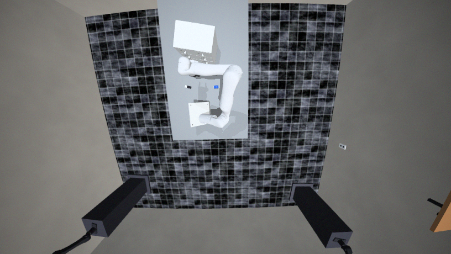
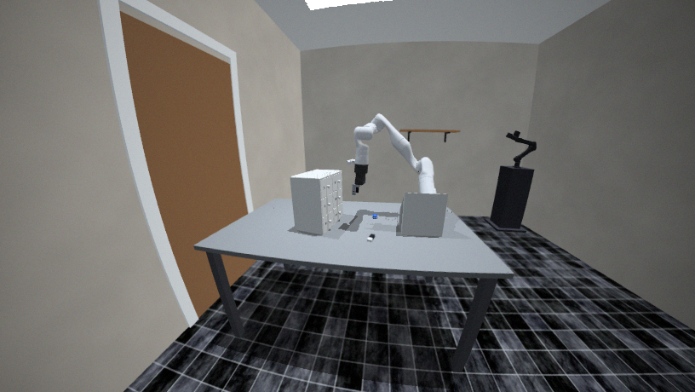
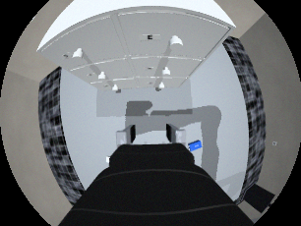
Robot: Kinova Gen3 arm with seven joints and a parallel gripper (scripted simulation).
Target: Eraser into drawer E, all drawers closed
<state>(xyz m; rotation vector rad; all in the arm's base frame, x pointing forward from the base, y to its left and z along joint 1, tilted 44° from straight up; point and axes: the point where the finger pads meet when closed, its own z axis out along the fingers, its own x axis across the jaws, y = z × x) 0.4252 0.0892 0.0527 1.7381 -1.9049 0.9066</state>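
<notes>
The white chest [image 1: 194,36] [image 2: 307,204] [image 3: 95,41] stands upright on the table, its two columns of knobbed drawers facing the arm's base. All drawers that show look pushed in; the letters are too small to read. A small black-and-white block [image 1: 188,86] [image 2: 371,237], seemingly the eraser, lies on the table in front of the chest; only its white end [image 3: 108,159] shows in the wrist view, left of the gripper. My gripper [image 2: 355,189] [image 3: 150,131] is open and empty, pointing down in front of the chest, high above the table. The arm mostly hides it in the top view.
A small blue block [image 1: 215,86] [image 2: 375,216] [image 3: 195,145] lies on the table, right of the gripper in the wrist view. A pale box [image 1: 195,110] [image 2: 423,214] stands by the arm's base. The arm [image 1: 230,91] [image 2: 399,141] arches over the table on the blue block's side.
</notes>
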